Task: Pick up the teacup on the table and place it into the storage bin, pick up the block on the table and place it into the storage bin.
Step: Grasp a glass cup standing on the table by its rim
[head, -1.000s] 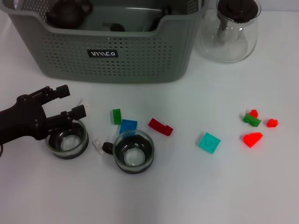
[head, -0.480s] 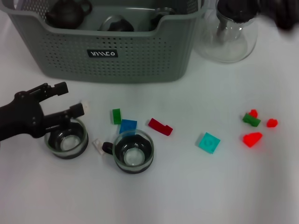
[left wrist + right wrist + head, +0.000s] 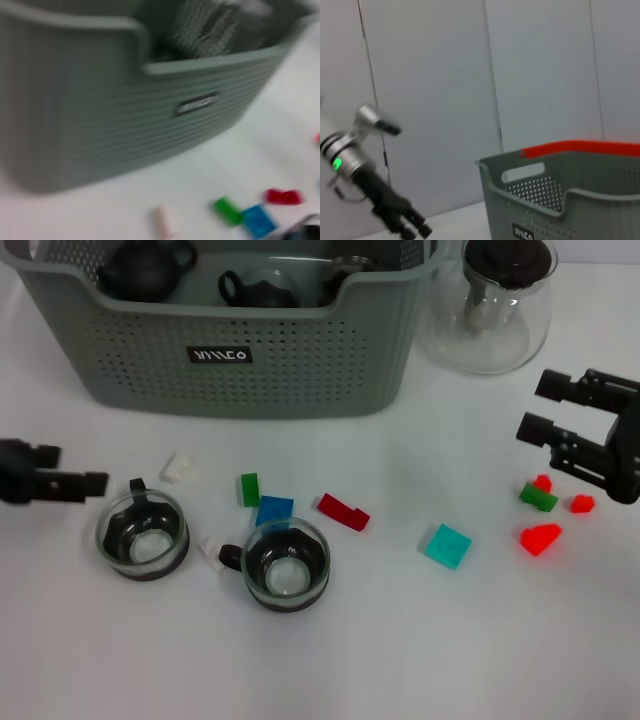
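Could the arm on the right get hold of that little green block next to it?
Probably yes. The right gripper hangs open just beyond the green block, with nothing between them, though small red blocks crowd it closely.

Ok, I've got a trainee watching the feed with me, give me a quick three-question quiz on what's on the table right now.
1. True or false: two glass teacups sit on the table outside the storage bin.
2. Which gripper hangs above the red and green blocks? A) left gripper B) right gripper
3. Fill in: beside the bin stands a clear glass ____ with a black lid.

Key: 1 true; 2 B, jaws open; 3 carafe.
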### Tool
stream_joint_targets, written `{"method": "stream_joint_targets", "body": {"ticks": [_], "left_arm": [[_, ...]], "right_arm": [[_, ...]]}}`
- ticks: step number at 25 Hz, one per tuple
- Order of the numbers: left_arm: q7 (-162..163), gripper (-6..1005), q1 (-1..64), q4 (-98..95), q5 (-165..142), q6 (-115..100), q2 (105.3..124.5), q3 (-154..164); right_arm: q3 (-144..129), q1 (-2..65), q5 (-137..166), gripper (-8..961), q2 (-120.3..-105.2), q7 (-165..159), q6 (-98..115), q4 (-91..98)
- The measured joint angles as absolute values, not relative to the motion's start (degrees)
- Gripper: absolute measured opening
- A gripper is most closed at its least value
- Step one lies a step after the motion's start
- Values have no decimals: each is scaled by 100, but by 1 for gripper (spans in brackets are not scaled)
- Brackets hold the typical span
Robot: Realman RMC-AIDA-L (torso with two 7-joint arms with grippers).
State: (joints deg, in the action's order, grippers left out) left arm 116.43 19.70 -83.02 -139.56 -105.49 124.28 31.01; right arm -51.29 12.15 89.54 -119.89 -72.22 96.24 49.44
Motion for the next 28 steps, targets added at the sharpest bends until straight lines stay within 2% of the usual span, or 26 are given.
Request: {"method": "stream_joint_targets", "body": {"ticks": [6,15,21,28], "left_arm": [[13697,826,2505,-9183,-15716,-10580,12434,4936],[14948,825,3026,-8385,-16367,-10105,12395,6636],[15019,787,3153,-7719,-16380,-9773,12308,6650],[15037,740,3150,-7513,-16385,-9707,12306,6689]], "right_arm": [[-5120,1256,9156,548,-11977,-7260,9649,4897],[-4886,1324,9759,547,-11978,-7254,9646,4682],[-4751,1324,9837,548,-11957,-7228,9667,4551],[-4708,1296,9875,546,-11953,-7221,9691,4542]]}}
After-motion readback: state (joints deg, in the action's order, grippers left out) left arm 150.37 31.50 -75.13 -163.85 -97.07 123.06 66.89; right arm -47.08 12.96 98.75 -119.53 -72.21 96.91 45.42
